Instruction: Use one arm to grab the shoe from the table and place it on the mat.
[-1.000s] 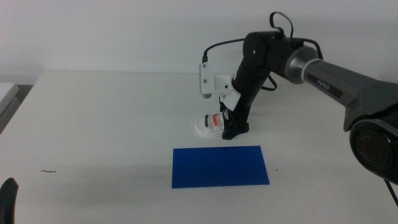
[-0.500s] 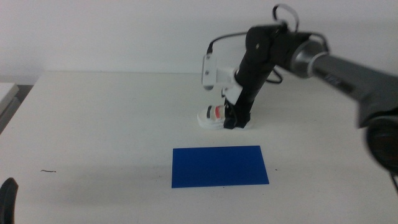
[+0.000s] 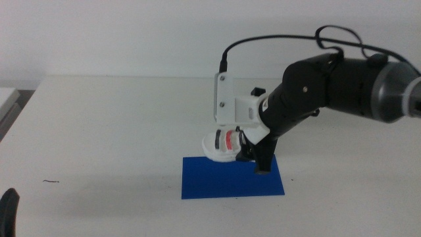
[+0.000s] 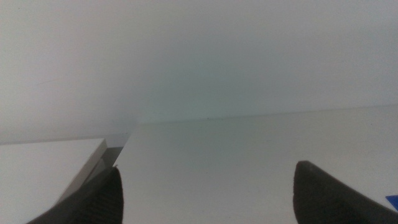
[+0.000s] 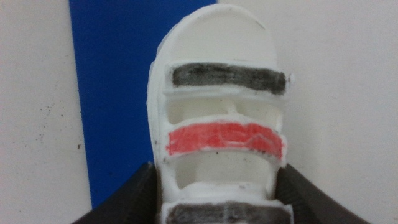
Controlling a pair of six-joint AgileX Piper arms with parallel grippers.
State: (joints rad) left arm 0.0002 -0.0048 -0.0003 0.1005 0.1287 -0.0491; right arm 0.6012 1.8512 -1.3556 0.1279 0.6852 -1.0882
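Middle view: the shoe (image 3: 222, 145) is held off the table (image 3: 112, 131) by the right gripper (image 3: 253, 158), jaws clamped on its heel end, over the far-left edge of the mat (image 3: 231, 178); the left gripper (image 3: 8, 210) is seen only at the bottom-left corner. Left wrist view: jaws are spread wide w/ nothing between, table beyond. Right wrist view: shoe (image 5: 219, 124) is gripped at both sides, toe partly over the mat (image 5: 115, 81), partly over the table.
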